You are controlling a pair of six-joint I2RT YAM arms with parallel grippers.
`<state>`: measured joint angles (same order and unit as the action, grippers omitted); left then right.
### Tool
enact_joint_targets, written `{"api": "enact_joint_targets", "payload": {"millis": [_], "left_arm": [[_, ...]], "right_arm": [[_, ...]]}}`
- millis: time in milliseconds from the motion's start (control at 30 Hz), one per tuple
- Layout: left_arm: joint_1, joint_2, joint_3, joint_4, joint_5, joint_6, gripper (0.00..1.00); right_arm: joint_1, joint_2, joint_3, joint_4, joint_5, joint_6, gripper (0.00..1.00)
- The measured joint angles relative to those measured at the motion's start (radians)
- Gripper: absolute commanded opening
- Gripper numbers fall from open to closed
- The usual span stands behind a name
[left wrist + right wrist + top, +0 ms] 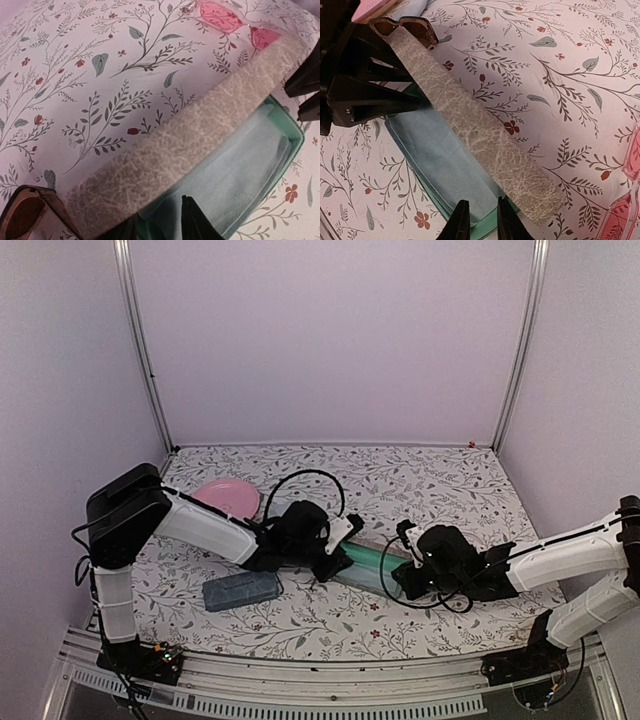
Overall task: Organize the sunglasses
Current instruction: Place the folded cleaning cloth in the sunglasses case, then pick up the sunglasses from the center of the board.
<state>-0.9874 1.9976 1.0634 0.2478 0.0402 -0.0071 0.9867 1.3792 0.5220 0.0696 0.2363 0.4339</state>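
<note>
This was a robotics lab's test cell, not a lived-in room. Plain pale lilac panels (330, 340) closed it in on three sides, joined at the back corners by bare aluminium posts (141, 350). Along the near edge ran a slotted metal rail (330, 685), and the left arm (200, 525) and right arm (560, 555), white-shelled machines, were bolted to it by their bases, with loose black cables (300, 478) looping off them. A floral-print cloth (430, 475) over the tabletop was the only domestic touch.
</note>
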Motion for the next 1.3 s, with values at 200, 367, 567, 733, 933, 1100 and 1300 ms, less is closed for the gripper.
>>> {"api": "enact_joint_targets", "payload": {"millis": [200,367,567,733,933,1100,1300], "left_arm": [[-0.006,-0.032,-0.034,-0.002,-0.005,-0.005,0.39],[-0.013,-0.092,-0.070,0.000,-0.005,-0.020,0.43],[-0.014,-0.166,-0.127,0.002,-0.005,-0.050,0.51],[-0.014,-0.258,-0.193,-0.014,-0.032,-0.077,0.59],[-0.013,-0.396,-0.231,-0.080,-0.096,-0.115,0.63],[0.006,-0.494,-0.254,-0.158,-0.143,-0.155,0.65],[0.044,-0.589,-0.327,-0.211,-0.173,-0.187,0.68]], "right_arm": [[0.010,-0.030,-0.008,0.005,-0.029,0.007,0.28],[0.013,-0.029,-0.013,0.012,-0.071,0.024,0.30],[0.031,0.026,-0.012,0.060,-0.121,0.046,0.33],[0.043,0.047,-0.012,0.087,-0.152,0.062,0.38],[0.047,0.011,-0.022,0.110,-0.187,0.083,0.49],[0.047,-0.101,-0.036,0.095,-0.184,0.115,0.66],[0.048,-0.263,0.010,-0.109,-0.082,0.163,0.77]]}}
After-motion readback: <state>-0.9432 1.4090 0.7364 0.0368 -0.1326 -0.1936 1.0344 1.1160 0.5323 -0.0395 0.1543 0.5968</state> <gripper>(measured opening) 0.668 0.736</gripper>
